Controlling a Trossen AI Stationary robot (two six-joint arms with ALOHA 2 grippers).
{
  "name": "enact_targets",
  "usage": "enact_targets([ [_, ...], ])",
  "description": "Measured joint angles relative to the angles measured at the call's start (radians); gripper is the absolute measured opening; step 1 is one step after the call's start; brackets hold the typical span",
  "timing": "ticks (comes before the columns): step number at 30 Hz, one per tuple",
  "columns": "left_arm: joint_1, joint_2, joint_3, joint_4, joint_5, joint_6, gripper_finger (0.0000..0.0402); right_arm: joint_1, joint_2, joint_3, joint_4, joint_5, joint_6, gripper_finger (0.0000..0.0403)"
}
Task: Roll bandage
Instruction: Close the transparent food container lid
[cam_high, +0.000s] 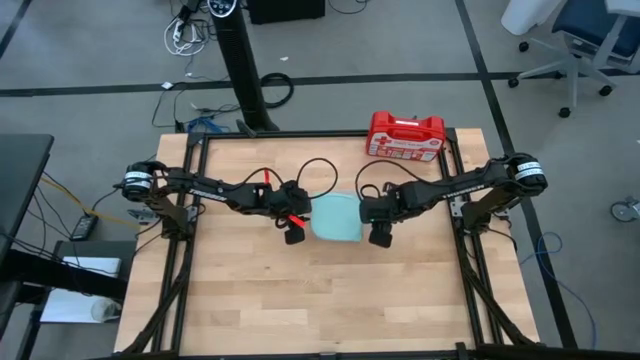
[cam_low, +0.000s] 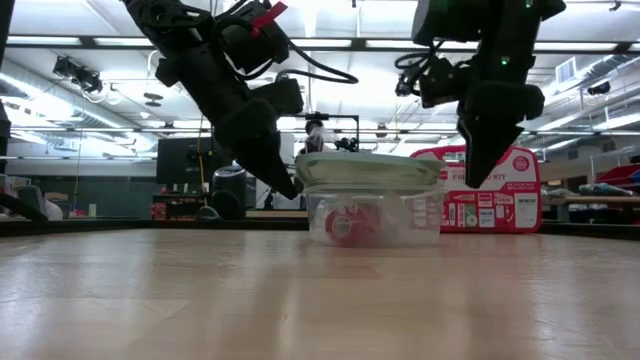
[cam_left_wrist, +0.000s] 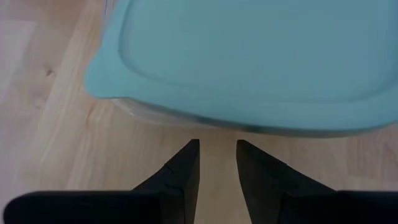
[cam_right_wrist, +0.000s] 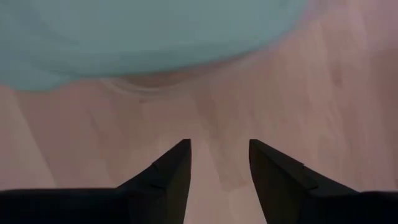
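The bandage (cam_low: 348, 222) is a small red roll lying on the bottom of a clear plastic container (cam_low: 375, 215), which stands at the middle of the table under a teal lid (cam_high: 335, 217). From above, the lid hides the roll. My left gripper (cam_high: 304, 213) is at the container's left side, slanting down, fingers a little apart and empty; its tips (cam_left_wrist: 217, 149) stop just short of the lid's edge (cam_left_wrist: 186, 115). My right gripper (cam_high: 363, 212) is at the container's right side, open and empty, tips (cam_right_wrist: 219, 149) above bare wood.
A red hard first-aid case (cam_high: 405, 135) stands at the table's far edge, right of centre, behind the container. Black cables loop above both arms near the container. Bare wood (cam_high: 320, 300) lies toward the near edge.
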Motion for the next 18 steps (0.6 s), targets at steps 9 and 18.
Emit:
enact_targets([
  [9,0.0,-0.012,0.019,-0.085,0.053,-0.001,0.0111,0.007,-0.005,0.0,-0.009,-0.038,0.017,0.015],
  [18,-0.094,-0.019,0.077,-0.224,0.083,-0.004,0.0111,0.049,-0.008,-0.005,0.027,-0.032,0.016,0.015],
])
